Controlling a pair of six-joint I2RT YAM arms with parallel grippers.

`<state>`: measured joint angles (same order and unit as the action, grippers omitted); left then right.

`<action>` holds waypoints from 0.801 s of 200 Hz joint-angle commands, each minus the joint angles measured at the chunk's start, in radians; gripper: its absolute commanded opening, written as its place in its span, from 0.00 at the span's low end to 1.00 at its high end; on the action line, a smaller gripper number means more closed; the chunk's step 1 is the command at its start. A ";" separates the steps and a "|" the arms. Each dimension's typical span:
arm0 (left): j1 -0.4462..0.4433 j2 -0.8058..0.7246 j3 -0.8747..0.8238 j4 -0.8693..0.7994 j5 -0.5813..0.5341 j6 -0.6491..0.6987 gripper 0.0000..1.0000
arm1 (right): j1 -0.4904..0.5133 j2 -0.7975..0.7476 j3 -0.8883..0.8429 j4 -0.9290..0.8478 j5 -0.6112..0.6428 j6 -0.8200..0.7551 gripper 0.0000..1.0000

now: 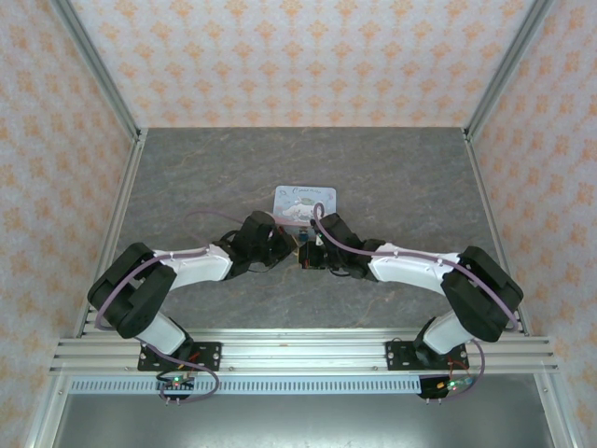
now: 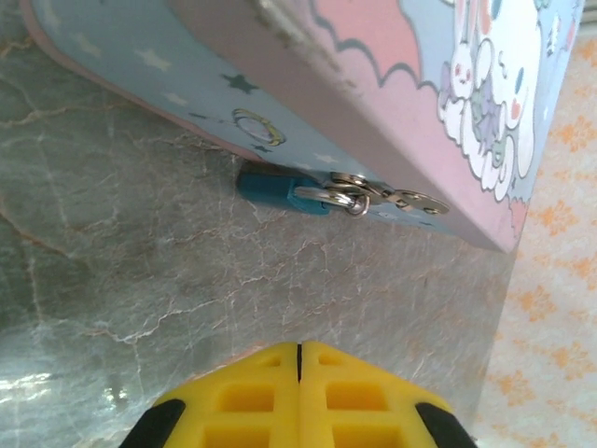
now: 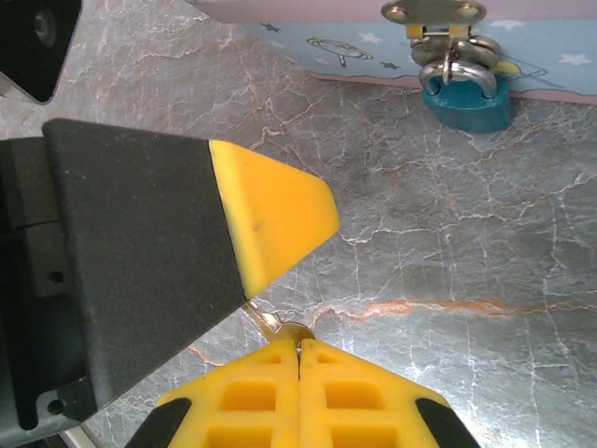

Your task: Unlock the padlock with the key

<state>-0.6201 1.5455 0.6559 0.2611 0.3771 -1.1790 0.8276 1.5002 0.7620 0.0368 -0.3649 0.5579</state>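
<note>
Yellow-tipped right hand [image 3: 298, 359], at the frame's lower edge, pinched the thin silvery metal key [image 3: 280, 328]. Not yet opened, the small teal padlock [image 3: 466, 105] sat upper right, hooked to the pale blue cartoon tin [image 3: 308, 42] on the grey marbled counter [image 3: 420, 243]. Left hand [image 2: 298, 359] was closed on the key too. Inserting and turning the key remained.

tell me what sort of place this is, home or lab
Probably a lab test booth, not a home: an aluminium frame, patterned wall panels around a grey table, and a left arm and right arm bolted to the frame.
</note>
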 commanded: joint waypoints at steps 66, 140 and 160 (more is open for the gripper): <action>-0.007 -0.049 0.086 -0.057 -0.046 0.106 0.00 | -0.152 -0.250 -0.166 0.153 -0.095 0.084 0.53; -0.007 -0.084 0.114 0.086 0.013 0.208 0.00 | -0.228 -0.298 -0.183 0.324 -0.289 0.030 0.53; -0.007 -0.082 0.109 0.135 0.023 0.189 0.00 | -0.229 -0.277 -0.170 0.365 -0.301 0.043 0.53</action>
<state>-0.6201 1.4837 0.7532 0.2985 0.3790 -1.0103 0.6010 1.2057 0.5701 0.2939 -0.6098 0.6086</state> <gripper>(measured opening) 0.046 0.534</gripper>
